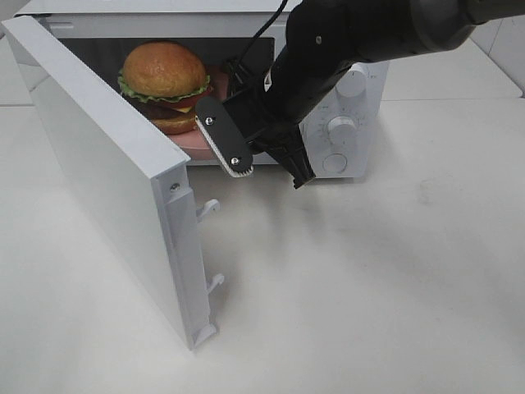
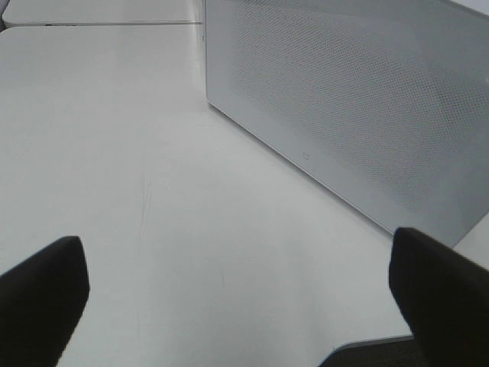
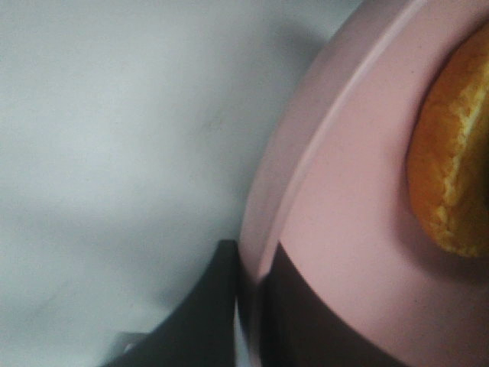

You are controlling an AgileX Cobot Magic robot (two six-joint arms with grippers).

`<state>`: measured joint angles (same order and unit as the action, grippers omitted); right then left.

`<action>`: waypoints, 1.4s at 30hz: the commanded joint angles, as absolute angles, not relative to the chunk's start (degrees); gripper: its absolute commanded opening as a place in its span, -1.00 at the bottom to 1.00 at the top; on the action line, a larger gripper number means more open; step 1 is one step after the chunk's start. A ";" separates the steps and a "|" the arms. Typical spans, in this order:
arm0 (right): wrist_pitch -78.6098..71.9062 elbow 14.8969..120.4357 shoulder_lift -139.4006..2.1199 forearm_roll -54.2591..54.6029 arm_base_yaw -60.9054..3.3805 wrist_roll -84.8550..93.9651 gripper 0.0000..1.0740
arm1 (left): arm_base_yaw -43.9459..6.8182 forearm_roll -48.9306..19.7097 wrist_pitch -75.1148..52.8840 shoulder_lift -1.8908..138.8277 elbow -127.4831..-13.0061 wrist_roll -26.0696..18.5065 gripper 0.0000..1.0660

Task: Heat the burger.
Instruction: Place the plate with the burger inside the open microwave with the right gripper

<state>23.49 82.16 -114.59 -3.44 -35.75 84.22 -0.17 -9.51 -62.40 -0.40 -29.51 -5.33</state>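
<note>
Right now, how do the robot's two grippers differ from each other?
The left gripper is wide open and holds nothing; the right gripper is shut on the rim of the pink plate. The left hangs over the table beside the microwave door; the right is at the mouth of the microwave, where the plate carries the burger. Both have dark fingers.

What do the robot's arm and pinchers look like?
The right arm is a thick, shiny black tube with a thin black cable beside it. The right gripper has flat black fingers, silver screws and a white ridged pad. The left gripper has black fingers too.
</note>
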 commanded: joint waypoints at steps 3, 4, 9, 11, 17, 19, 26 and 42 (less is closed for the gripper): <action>22.00 87.20 -116.25 -6.88 -34.72 78.27 -1.00 | -0.46 -9.85 -61.48 -1.15 -29.56 -5.27 0.88; 22.00 87.20 -116.25 -6.88 -34.72 78.27 -1.00 | -0.46 -9.85 -61.48 -1.15 -29.56 -5.27 0.88; 24.01 90.76 -118.72 -7.85 -34.72 75.40 -1.00 | -0.46 -9.85 -61.48 -1.15 -29.56 -5.27 0.88; 23.95 92.36 -119.81 -7.91 -34.78 75.00 -1.00 | -0.46 -9.85 -61.48 -1.15 -29.56 -5.27 0.88; 24.81 95.74 -122.44 -9.34 -35.12 73.97 -1.00 | -0.46 -9.80 -61.48 -1.15 -29.56 -5.27 0.88; 25.44 97.75 -124.05 -9.34 -35.12 73.80 -1.00 | -0.46 -9.80 -61.48 -1.15 -29.56 -5.27 0.88; 25.67 101.93 -127.31 -10.43 -35.70 73.80 -1.00 | -0.46 -9.80 -61.48 -1.15 -29.56 -5.27 0.88; 24.98 105.54 -130.18 -10.14 -35.70 72.36 -0.50 | -0.46 -9.68 -61.48 -1.15 -29.56 -5.27 0.88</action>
